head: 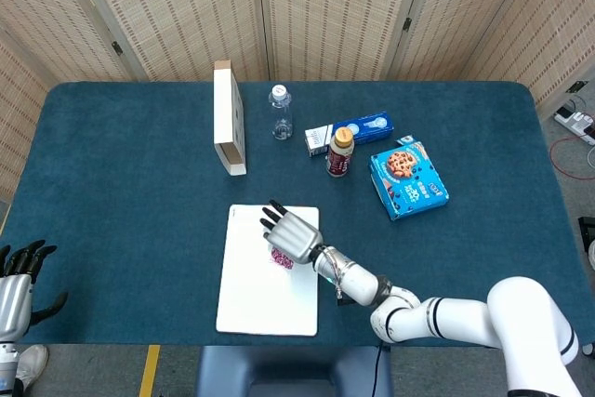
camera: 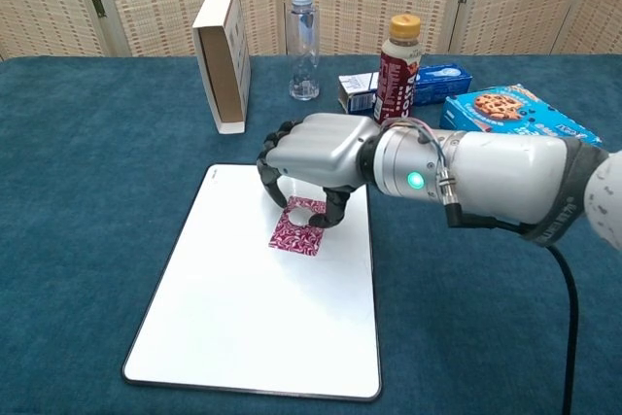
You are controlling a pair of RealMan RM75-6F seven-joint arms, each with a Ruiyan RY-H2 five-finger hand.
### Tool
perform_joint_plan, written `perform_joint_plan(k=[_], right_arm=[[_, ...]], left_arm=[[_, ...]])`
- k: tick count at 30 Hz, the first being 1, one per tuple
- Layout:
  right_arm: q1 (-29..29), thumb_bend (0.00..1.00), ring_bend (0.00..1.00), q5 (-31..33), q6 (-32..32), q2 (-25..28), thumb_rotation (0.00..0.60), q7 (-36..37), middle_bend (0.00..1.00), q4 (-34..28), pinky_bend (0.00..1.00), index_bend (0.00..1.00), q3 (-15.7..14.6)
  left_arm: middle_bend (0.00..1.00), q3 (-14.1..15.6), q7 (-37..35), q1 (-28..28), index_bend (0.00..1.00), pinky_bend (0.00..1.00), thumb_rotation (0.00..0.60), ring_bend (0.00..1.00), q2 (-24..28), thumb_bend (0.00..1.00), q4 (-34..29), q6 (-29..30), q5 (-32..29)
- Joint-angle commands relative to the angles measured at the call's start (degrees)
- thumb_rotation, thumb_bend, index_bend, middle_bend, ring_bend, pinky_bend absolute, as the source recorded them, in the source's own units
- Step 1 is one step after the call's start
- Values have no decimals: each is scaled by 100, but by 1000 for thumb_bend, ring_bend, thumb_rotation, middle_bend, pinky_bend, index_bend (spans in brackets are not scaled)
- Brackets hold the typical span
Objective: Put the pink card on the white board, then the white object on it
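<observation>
The pink card (camera: 296,232) lies flat on the white board (camera: 243,337), right under the right hand (camera: 313,160). Between thumb and curled fingers of that hand lies the small white object (camera: 308,209), let go — on the card. The left hand (head: 17,276) sits well off to the side, fingers apart, holding nothing.

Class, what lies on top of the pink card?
A small white disc sits on the pink card, under the right hand. The fingers have let go of it.

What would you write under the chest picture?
Right hand has let go of a small white disc on the pink patterned card on the white board.
</observation>
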Motion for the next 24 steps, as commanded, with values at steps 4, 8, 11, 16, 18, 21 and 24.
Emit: perform_joint_plan(k=[4,8,11,16,18,21,24], right_arm=[[-28,365,39,-34,183,127,600,103,152,-130,0,109,-101],[-340,365,46,-128,685,554,600,290,150,-515,0,85,-179],[-684,365,43,-272,1161,1006,600,430,147,-904,0,85,-297],[-1484,365,51,-714,2223,1920,600,699,145,-1617,0,85,-646],[-1863,365,63,-921,2705,2267,600,868,145,-1823,0,85,-809],[-2424,365,72,-1140,3373,2704,600,1188,145,-2008,0,85,-1020],[-2954,365,61,-1352,3981,3016,600,1544,137,-2087,0,85,-1202]], left_arm=[[176,7,-1,-6,223,0,600,167,-14,287,14,-26,2],[176,3,-69,4,223,0,600,167,-25,288,63,-12,14],[176,-17,-103,-2,223,0,600,167,-32,287,112,-44,-36],[176,-60,-124,-57,224,0,600,167,-65,287,141,-85,-30],[176,-81,-114,-93,223,0,600,167,-78,287,132,-94,1],[176,-124,-86,-145,224,0,600,167,-111,287,131,-85,39],[176,-163,-51,-212,223,0,600,167,-151,288,110,-107,71]])
